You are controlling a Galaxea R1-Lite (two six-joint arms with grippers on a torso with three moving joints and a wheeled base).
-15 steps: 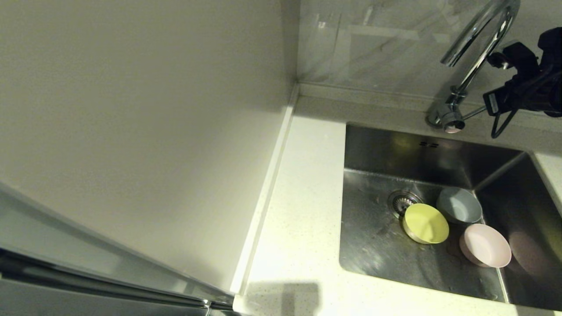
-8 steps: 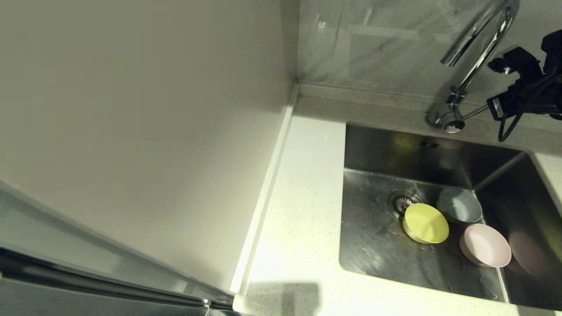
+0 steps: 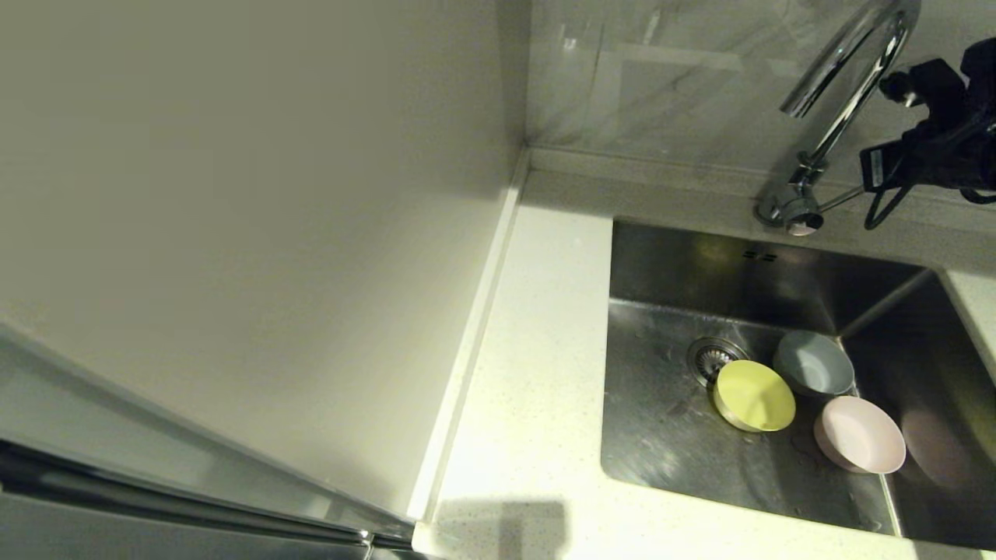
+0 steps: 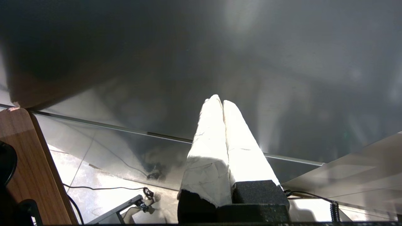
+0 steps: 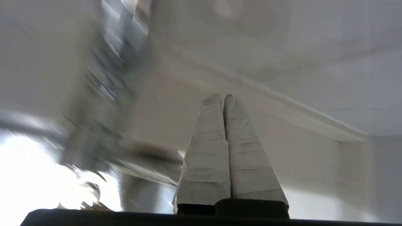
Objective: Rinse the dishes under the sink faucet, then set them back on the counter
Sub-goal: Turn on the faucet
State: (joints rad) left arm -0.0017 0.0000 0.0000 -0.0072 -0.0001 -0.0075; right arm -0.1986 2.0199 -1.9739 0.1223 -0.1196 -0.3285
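Observation:
Three dishes lie in the sink (image 3: 669,435): a yellow-green bowl (image 3: 755,395) beside the drain (image 3: 710,358), a grey-blue bowl (image 3: 813,363) behind it, and a pink bowl (image 3: 860,434) to the right. The chrome faucet (image 3: 848,78) rises at the back, its thin lever (image 3: 840,200) pointing right. My right arm (image 3: 934,148) hovers just right of the lever. The right gripper (image 5: 223,95) is shut and holds nothing, with the faucet (image 5: 110,72) blurred beside it. My left gripper (image 4: 220,101) is shut and empty, parked away from the sink.
The white speckled counter (image 3: 537,350) runs left of the sink, bounded by a raised edge strip (image 3: 475,327) and an off-white wall panel (image 3: 233,233). A marbled backsplash (image 3: 685,78) stands behind the faucet.
My right arm has shifted slightly up and to the right beside the faucet lever. The bowls and the faucet have not moved.

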